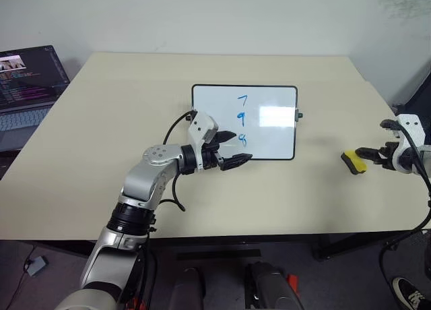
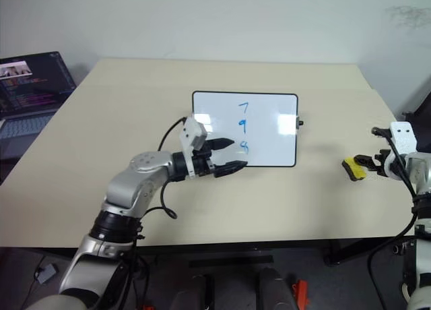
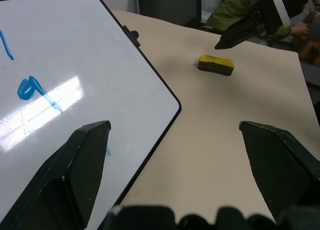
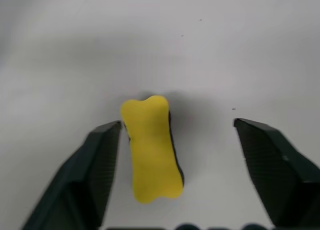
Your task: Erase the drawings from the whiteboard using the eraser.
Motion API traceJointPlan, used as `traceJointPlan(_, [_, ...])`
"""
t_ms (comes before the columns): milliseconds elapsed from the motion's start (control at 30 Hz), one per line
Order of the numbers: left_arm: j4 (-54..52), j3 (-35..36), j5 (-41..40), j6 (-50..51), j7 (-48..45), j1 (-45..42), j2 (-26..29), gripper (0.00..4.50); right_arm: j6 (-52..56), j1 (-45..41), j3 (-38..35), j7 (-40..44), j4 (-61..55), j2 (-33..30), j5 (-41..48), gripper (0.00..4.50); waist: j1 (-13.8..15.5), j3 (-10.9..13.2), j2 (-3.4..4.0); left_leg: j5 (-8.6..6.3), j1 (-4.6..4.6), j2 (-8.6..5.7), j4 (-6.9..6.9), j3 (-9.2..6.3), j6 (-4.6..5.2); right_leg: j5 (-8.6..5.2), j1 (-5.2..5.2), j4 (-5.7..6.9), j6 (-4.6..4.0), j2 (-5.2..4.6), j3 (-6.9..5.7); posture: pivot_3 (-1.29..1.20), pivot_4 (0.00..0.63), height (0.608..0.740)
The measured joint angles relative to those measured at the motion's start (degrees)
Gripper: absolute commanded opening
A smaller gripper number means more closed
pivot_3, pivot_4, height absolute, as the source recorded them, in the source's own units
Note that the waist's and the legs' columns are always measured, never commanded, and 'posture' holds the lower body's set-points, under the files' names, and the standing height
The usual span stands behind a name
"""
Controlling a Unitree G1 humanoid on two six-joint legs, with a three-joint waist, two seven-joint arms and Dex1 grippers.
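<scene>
The whiteboard stands in the middle of the table. The drawings are three blue squiggles in a column on it. My left gripper hovers open in front of the board's lower edge, beside the lowest squiggle, with nothing between its fingers. The yellow eraser rests on the table to the right of the board. My right gripper is open above it and just to the right. In the right wrist view the eraser lies between the fingers, closer to one of them and gripped by neither.
An open laptop stands off the beige table's far left corner. The eraser lies close to the table's right edge. A black knob sticks out of the board's right side.
</scene>
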Motion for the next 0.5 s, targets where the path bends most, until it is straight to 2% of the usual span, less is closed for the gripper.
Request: traceJointPlan(500, [-3.4,-0.2,-0.4,1.8,-2.6,0.8,0.4,4.5,-2.4,-0.3,5.6,2.5,2.7,1.5,-2.7,4.16,0.0,0.0,0.0,0.0,0.0,0.0,0.02,0.01,0.0,0.0,0.0,0.01,0.0,0.0,0.01,0.0,0.15,0.74])
